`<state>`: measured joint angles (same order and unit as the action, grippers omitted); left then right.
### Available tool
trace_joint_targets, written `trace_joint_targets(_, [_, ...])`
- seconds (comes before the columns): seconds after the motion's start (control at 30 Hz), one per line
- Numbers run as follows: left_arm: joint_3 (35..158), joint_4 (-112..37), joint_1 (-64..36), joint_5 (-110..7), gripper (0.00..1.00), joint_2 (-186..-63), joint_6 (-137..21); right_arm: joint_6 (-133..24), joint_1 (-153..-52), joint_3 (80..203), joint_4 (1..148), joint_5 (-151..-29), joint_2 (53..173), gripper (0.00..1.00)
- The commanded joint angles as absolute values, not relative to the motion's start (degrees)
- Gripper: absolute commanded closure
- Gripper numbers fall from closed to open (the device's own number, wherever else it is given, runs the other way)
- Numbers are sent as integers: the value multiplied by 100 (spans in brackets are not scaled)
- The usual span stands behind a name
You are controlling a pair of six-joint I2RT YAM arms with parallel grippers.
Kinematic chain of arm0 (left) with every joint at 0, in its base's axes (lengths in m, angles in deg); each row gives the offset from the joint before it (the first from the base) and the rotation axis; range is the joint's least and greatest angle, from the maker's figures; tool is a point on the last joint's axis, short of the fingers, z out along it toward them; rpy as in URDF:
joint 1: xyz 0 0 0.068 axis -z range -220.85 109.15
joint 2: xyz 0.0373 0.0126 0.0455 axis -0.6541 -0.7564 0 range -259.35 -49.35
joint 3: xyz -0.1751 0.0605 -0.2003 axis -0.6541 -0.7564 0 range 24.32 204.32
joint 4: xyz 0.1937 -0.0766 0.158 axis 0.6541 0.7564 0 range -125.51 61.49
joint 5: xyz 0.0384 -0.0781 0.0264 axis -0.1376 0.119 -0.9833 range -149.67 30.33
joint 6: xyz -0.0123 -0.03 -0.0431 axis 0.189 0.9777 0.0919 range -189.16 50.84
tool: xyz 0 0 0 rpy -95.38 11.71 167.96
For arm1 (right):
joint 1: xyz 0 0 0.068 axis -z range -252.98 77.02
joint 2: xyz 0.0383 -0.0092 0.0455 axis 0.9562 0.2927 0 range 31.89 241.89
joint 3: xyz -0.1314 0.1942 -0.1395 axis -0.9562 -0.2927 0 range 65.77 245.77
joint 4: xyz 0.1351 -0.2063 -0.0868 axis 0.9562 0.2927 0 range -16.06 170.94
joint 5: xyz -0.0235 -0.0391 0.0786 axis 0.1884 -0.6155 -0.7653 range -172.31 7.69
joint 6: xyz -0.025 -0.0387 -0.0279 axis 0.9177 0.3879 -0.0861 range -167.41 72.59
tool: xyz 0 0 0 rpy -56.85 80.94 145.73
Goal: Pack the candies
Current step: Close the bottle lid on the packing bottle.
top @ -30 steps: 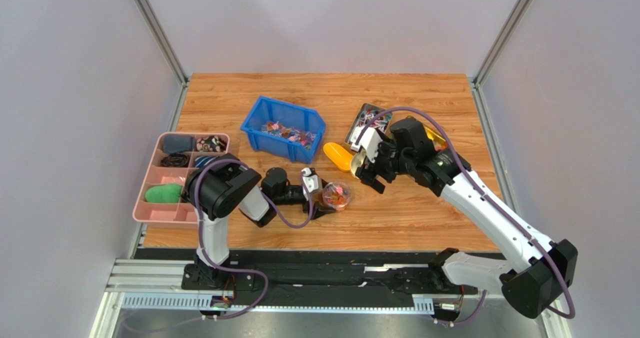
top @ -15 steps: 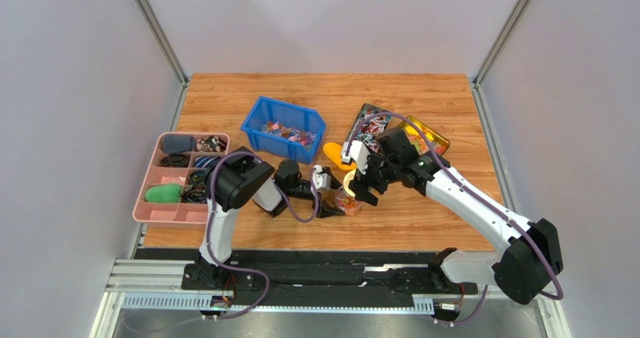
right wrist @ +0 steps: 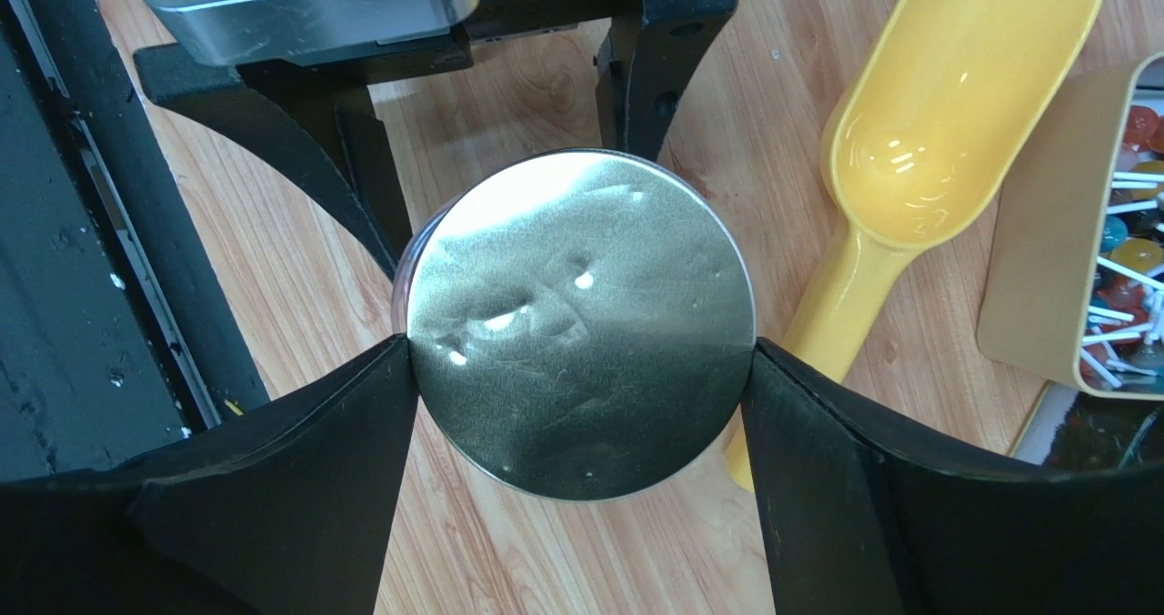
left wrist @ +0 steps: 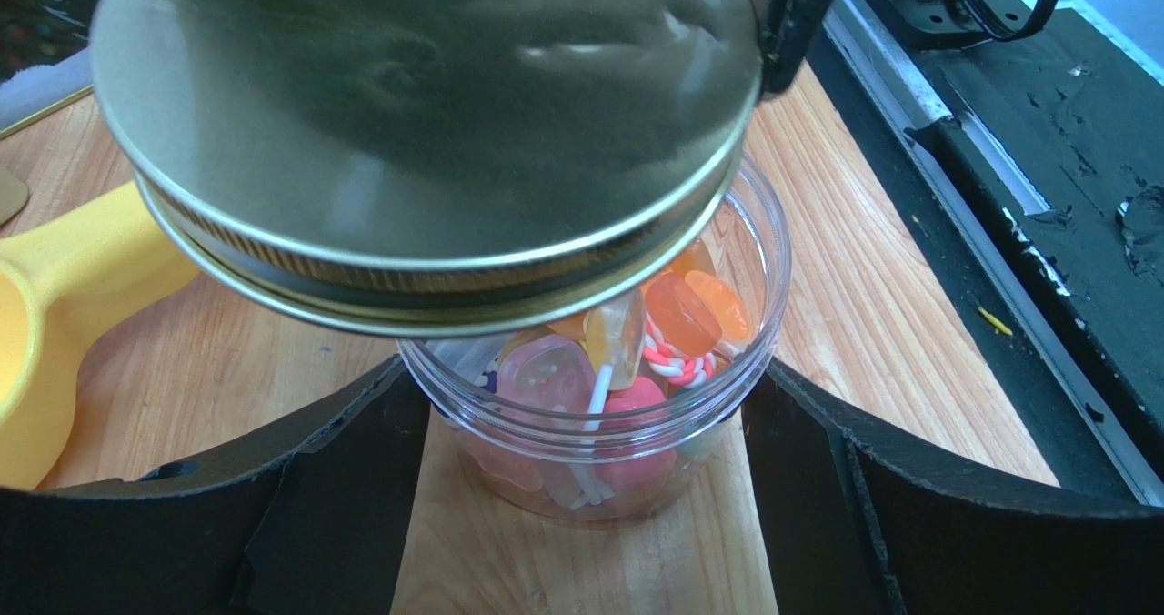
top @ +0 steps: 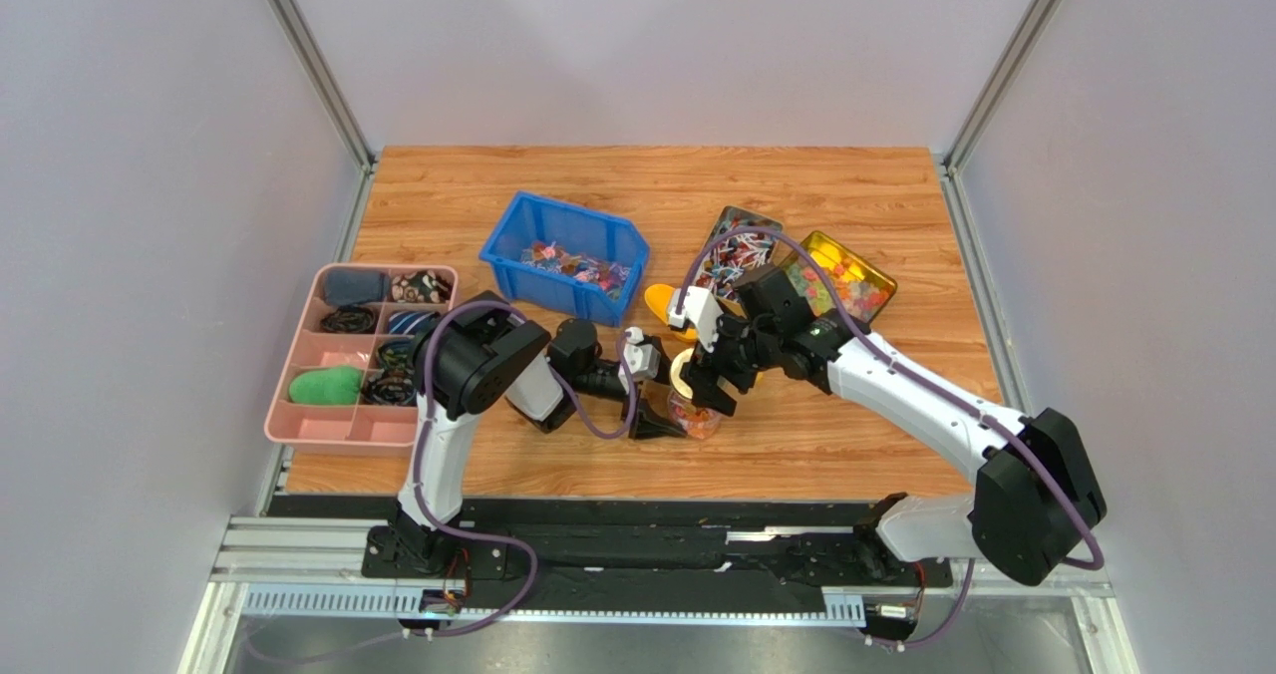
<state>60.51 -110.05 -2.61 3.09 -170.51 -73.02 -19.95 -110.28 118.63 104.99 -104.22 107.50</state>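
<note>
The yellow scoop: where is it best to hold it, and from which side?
Probably its handle, from above, closing across its width. The scoop lies flat on the table, open side up; the handle is narrow, the bowl wide.

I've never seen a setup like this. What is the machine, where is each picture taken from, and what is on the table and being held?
These are two robot arms bolted at the near edge of a wooden table. The wide picture comes from a fixed camera above and behind them; the two close-ups come from cameras on each wrist. The left end effector grips a clear plastic jar of candies standing on the table. The right end effector holds a round metal lid tilted over the jar's mouth, not seated. Nearby lie a yellow plastic scoop, a blue plastic bin of more candies and a pink divided tray.
</note>
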Motion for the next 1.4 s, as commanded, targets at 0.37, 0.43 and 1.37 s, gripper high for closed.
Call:
trace_joint_targets(0.37, [6326,-10688,-385,-166,25,-17090,-7487,-2157,-11069,11674,10058,-10657,10950,35])
trace_joint_targets(0.43, [6308,-10653,-376,-184,23,-17107,-7514,-2166,-11060,11665,10005,-10613,11020,35])
trace_joint_targets(1.37, [6396,-10239,-385,-175,18,-17099,-7778,-2096,-10568,11578,9970,-10701,11284,33])
